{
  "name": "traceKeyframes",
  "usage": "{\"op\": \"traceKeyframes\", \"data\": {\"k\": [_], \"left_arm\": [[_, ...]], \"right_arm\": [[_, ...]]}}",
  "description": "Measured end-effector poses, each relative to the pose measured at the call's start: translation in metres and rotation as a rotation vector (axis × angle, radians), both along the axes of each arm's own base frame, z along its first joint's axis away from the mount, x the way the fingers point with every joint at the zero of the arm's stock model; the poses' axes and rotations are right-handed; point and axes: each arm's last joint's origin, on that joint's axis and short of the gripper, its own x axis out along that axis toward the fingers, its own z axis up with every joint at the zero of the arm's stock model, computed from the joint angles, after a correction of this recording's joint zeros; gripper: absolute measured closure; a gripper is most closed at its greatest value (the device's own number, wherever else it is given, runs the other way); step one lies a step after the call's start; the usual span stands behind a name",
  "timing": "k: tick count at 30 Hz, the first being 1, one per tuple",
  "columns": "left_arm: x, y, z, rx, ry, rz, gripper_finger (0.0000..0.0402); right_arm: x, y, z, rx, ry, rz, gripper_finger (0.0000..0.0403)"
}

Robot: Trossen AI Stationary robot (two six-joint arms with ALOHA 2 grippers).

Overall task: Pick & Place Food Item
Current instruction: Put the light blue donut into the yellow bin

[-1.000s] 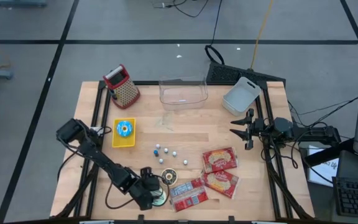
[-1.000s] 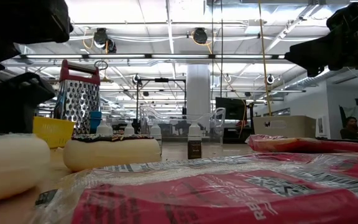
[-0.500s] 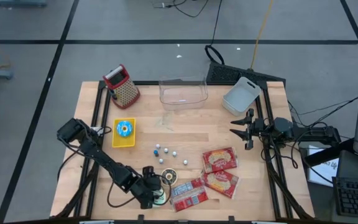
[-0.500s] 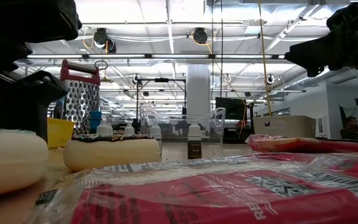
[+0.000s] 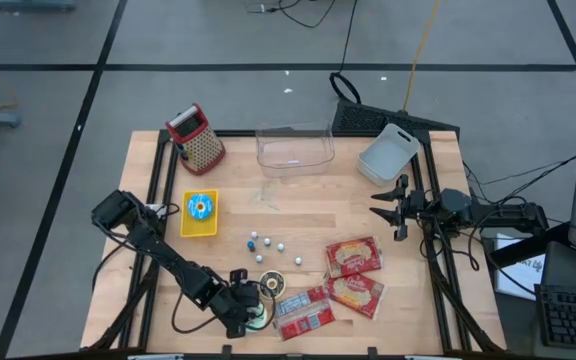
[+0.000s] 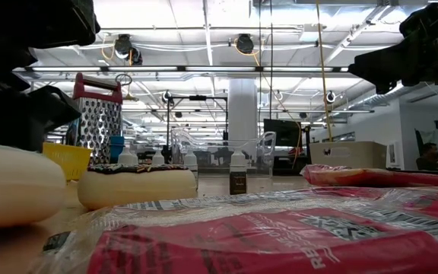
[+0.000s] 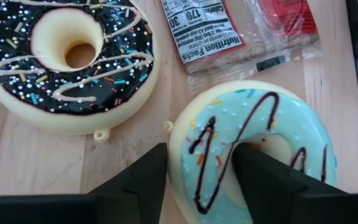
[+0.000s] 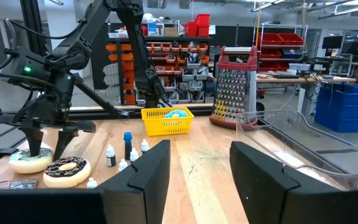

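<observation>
A blue-glazed donut (image 7: 253, 149) lies flat near the table's front edge, beside a chocolate-glazed donut (image 7: 67, 62) with sprinkles. My left gripper (image 7: 194, 180) is down on the blue donut (image 5: 258, 316) and closing on its ring. In the low view the blue donut (image 6: 14, 183) fills the left, with the dark gripper (image 6: 21, 114) above it. My right gripper (image 5: 388, 207) waits open at the table's right edge, touching nothing. My left gripper has the blue donut's ring between its fingers. One finger (image 7: 263, 177) stands in the donut's hole and the other finger (image 7: 135, 183) against the outer side. The fingers slant down from the table's left. The donut rests on the table.
Three red snack packets (image 5: 303, 312) (image 5: 354, 256) (image 5: 356, 293) lie right of the donuts. Small bottles (image 5: 266, 245) stand mid-table. A yellow basket (image 5: 214, 228) holds another blue donut. A grater (image 5: 197, 138), a clear bin (image 5: 294, 148) and a white container (image 5: 388, 152) line the far edge.
My left gripper has stayed in place and drawn its fingers closer together on the blue donut's ring. In the low view the donut has shifted and tipped a little on the table.
</observation>
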Motion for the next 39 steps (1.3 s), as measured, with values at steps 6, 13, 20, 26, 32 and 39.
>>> {"op": "traceKeyframes", "data": {"k": [6,13,20,26,32,39], "left_arm": [[0.000,0.000,0.000,0.013,-0.006,-0.018,0.0247],[0.000,0.000,0.000,-0.010,0.001,0.016,0.0262],[0.002,0.001,0.001,-0.094,0.060,0.006,0.0266],[0.001,0.001,0.003,-0.140,0.089,-0.010,0.0266],[-0.003,0.001,0.024,-0.175,0.043,-0.037,0.0266],[-0.014,0.011,0.061,-0.168,-0.033,-0.032,0.0266]], "right_arm": [[0.000,0.000,0.000,0.000,0.000,0.000,0.0248],[0.000,0.000,0.000,0.000,0.000,0.000,0.0248],[0.000,0.000,0.000,0.000,0.000,0.000,0.0248],[0.000,0.000,0.000,0.000,0.000,0.000,0.0248],[0.000,0.000,0.000,0.000,0.000,0.000,0.0248],[0.000,0.000,0.000,0.000,0.000,0.000,0.0248]]}}
